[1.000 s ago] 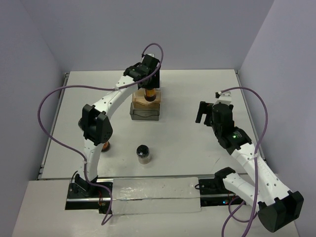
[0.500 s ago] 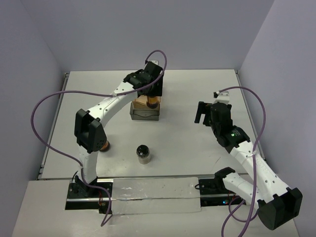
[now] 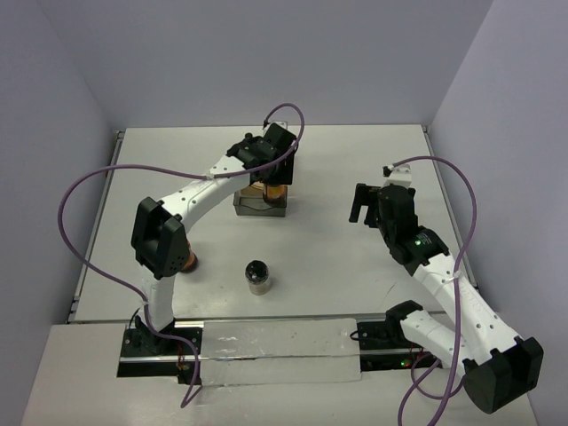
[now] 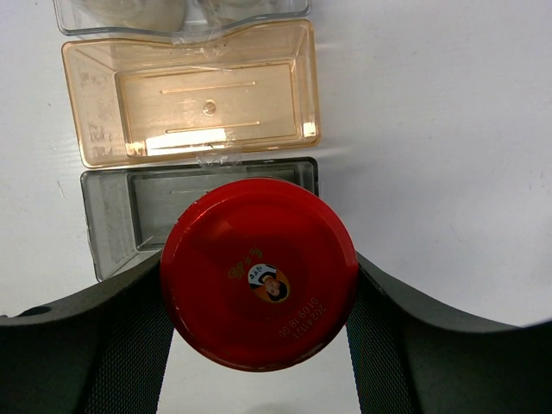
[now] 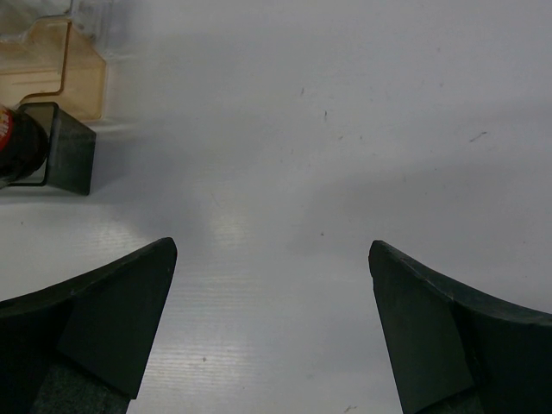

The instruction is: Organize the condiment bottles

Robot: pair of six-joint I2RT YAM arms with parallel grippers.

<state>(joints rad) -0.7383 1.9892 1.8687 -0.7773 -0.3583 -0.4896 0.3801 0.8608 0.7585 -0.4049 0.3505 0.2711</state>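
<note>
My left tool [image 4: 259, 349] is clamped on a red-capped condiment bottle [image 4: 259, 272], one finger on each side of the glass just below the cap. Straight beneath this tool is a smoke-grey tray [image 4: 121, 220], and the bottle stands upright over the end of it nearest my fingers; I cannot tell whether its base touches the tray floor. Just beyond the grey tray, ahead of the tool, lies an amber tray [image 4: 185, 103], and past that the edge of a clear tray [image 4: 172, 13].

My right tool [image 5: 272, 259] is spread wide with nothing between its fingers, only bare white tabletop [image 5: 345, 129] under it. The held bottle and the trays sit well off to its left.

Back towards my bases, far behind the left tool, a black-capped bottle [image 3: 258, 275] stands alone, and another bottle with orange-brown contents [image 3: 192, 263] is half hidden by my left arm.
</note>
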